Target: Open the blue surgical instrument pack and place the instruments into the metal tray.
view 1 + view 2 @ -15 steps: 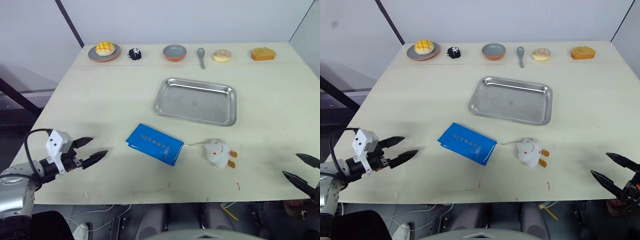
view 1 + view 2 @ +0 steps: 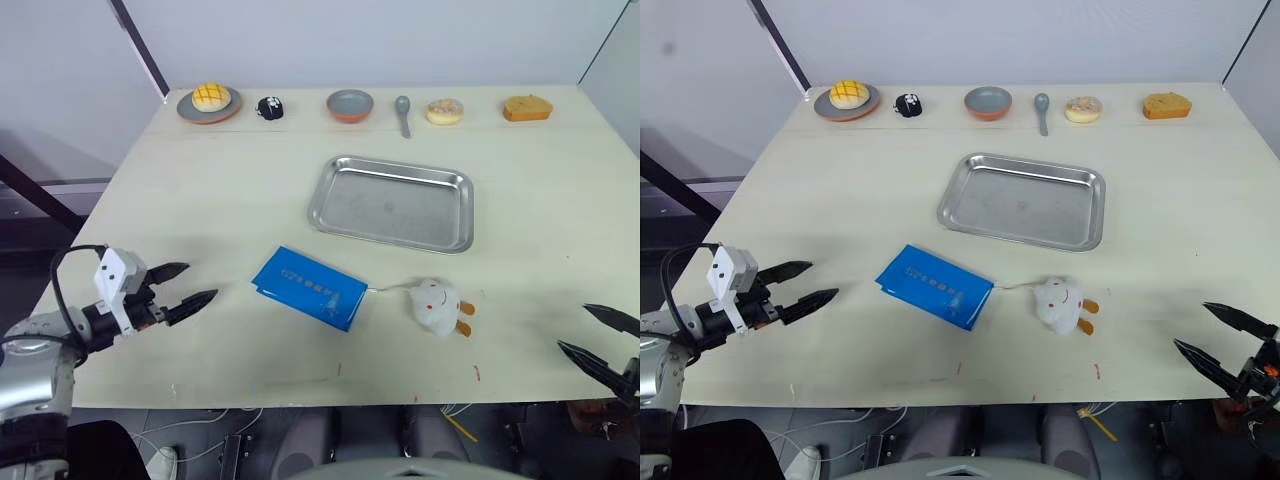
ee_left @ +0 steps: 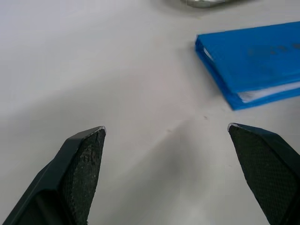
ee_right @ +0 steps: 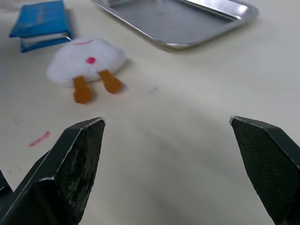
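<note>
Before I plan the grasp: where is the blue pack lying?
The blue surgical instrument pack lies closed on the table's near middle, between the metal tray beyond it and the table's front edge, with the white toy figure just to its right.

Blue pack (image 2: 309, 287) closed, flat on table, at 7 o'clock of empty shiny steel tray (image 2: 392, 202), apart.

Robot test bench in a laboratory. A plain pale table (image 2: 200, 190) stands before bare white walls, with toy foods lined along its far edge: a bun on a plate (image 2: 209, 101), a doughnut (image 2: 444, 111), a cake slice (image 2: 527, 107).
</note>
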Controlling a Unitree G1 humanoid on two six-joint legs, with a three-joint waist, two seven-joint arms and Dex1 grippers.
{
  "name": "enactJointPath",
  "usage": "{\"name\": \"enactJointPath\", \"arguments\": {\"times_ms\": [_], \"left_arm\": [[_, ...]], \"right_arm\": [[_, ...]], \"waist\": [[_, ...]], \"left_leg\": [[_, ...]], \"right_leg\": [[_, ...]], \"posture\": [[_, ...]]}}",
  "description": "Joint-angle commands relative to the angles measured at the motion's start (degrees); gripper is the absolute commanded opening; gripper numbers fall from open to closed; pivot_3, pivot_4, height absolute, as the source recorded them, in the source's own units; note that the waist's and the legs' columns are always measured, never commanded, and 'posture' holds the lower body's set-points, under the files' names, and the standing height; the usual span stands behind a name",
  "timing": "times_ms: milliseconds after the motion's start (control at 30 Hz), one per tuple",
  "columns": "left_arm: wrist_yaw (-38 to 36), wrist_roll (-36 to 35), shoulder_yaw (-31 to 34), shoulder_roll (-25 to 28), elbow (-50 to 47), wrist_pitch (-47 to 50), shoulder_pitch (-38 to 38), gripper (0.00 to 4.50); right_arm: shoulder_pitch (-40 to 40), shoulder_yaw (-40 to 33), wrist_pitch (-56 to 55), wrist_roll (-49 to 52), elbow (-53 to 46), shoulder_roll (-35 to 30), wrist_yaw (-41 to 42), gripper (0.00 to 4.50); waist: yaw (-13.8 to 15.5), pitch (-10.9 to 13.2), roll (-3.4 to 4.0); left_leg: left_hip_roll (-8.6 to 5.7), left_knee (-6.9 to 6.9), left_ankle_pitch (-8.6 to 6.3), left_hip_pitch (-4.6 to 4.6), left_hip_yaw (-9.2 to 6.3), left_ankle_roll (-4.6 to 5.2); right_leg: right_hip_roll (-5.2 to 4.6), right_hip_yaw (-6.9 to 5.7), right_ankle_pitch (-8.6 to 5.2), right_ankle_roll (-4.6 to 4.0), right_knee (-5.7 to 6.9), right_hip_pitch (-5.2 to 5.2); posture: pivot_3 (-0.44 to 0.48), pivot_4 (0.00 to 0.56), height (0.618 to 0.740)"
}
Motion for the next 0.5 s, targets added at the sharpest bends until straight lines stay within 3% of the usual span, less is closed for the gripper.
{"name": "enactJointPath", "arguments": {"times_ms": [33,300,367,400,467,500], "left_arm": [[-1.0,1.9,-1.8,0.5,2.1,-2.4,-2.4,4.5],[-3.0,6.6,-7.8,0.3,13.4,-6.9,-13.3,4.5],[-4.0,7.5,-9.2,-0.1,16.7,-8.1,-16.2,3.94],[-4.4,7.8,-9.9,-0.4,18.2,-8.6,-17.7,3.63],[-5.3,8.7,-11.4,-1.1,21.0,-9.6,-20.5,2.98],[-5.7,9.2,-12.1,-1.5,22.2,-10.1,-21.9,2.38]], "right_arm": [[-0.8,1.9,1.9,-0.1,-6.3,0.1,-3.0,4.47],[-8.4,12.8,10.5,-2.6,-20.8,0.1,-13.9,4.47],[-11.0,15.5,14.1,-1.9,-23.9,0.0,-16.6,4.5],[-12.5,17.1,15.8,-1.9,-25.2,-0.1,-17.8,4.09],[-16.2,20.9,19.7,-2.8,-27.5,-0.6,-20.2,3.74],[-17.8,22.6,21.7,-3.1,-28.4,-1.0,-21.0,3.2]], "waist": [[0.0,0.0,-0.01],[0.0,0.0,-0.03],[0.0,0.0,-0.05],[0.0,0.0,-0.05],[0.0,0.0,-0.06],[0.0,0.0,-0.06]], "left_leg": [[0.0,0.0,0.0,0.01,0.01,0.0],[-0.06,0.03,0.01,0.0,-0.03,-0.01],[-0.1,0.05,0.02,-0.02,-0.06,-0.02],[-0.12,0.07,0.02,-0.02,-0.07,-0.03],[-0.14,0.09,0.03,-0.03,-0.09,-0.02],[-0.14,0.1,0.03,-0.04,-0.1,-0.02]], "right_leg": [[0.01,0.01,0.0,0.0,0.0,-0.01],[0.18,-0.09,0.0,0.01,0.08,-0.02],[0.2,-0.12,0.0,0.01,0.08,-0.02],[0.19,-0.13,0.0,0.01,0.1,-0.02],[0.19,-0.15,0.0,0.01,0.1,-0.02],[0.19,-0.16,0.0,0.01,0.11,-0.02]], "posture": [[0.0,0.15,0.74],[0.0,0.15,0.74],[0.0,0.15,0.74],[0.0,0.15,0.74],[0.0,0.15,0.74],[0.0,0.15,0.74]]}}
